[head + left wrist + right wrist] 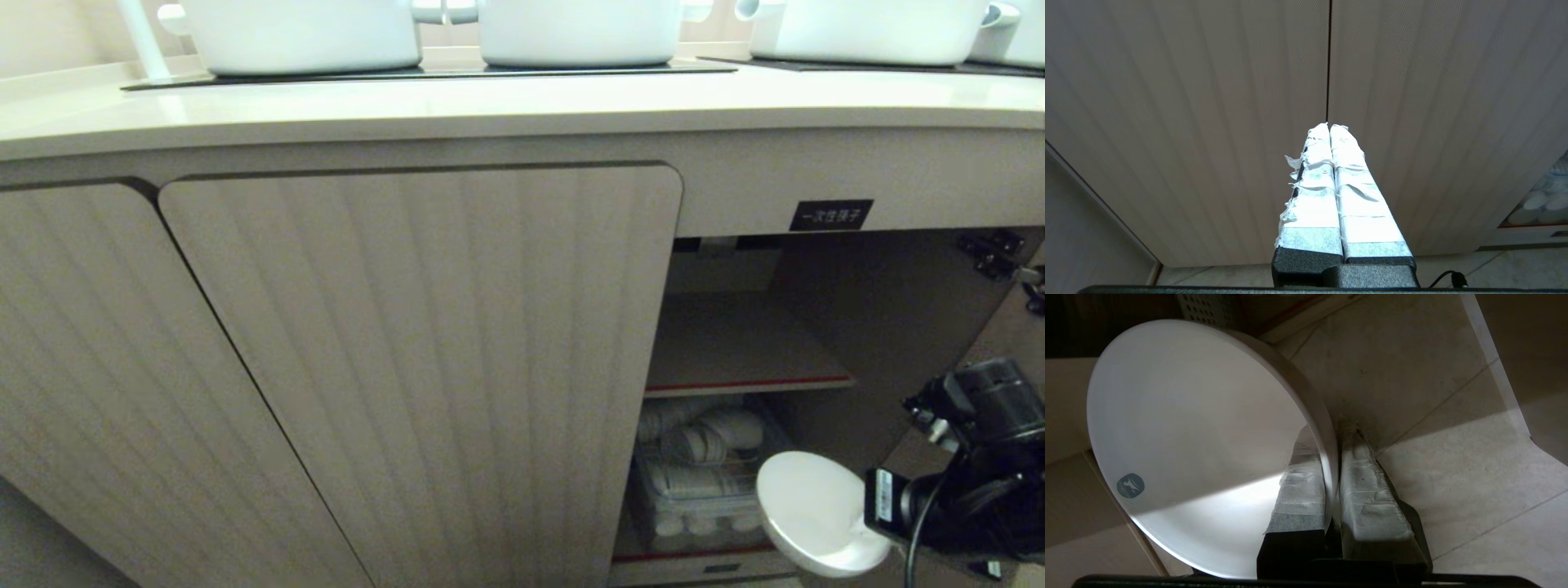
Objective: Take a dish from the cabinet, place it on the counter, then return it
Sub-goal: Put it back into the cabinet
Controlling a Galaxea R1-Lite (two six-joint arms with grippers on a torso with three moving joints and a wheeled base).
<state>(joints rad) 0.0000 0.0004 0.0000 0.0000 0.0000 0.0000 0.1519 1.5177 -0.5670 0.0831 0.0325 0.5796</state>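
Observation:
The dish [816,510] is white, round and glossy, and hangs tilted on edge in front of the open lower compartment of the cabinet [424,367]. My right gripper [867,516] is shut on its rim from the right. In the right wrist view the dish [1188,428] fills much of the left half, with the right gripper [1329,437] pinching its wall, one finger inside and one outside. The cream counter [490,106] runs above the cabinet. My left gripper [1329,125] is shut on nothing and faces closed fluted doors [1208,122].
A clear plastic bin of stacked white dishes [702,474] sits on the cabinet's lower level under a bare inner shelf [743,343]. A black label [830,215] is above the opening. Large white pots [302,33] stand on the counter. Tiled floor [1453,465] lies below the dish.

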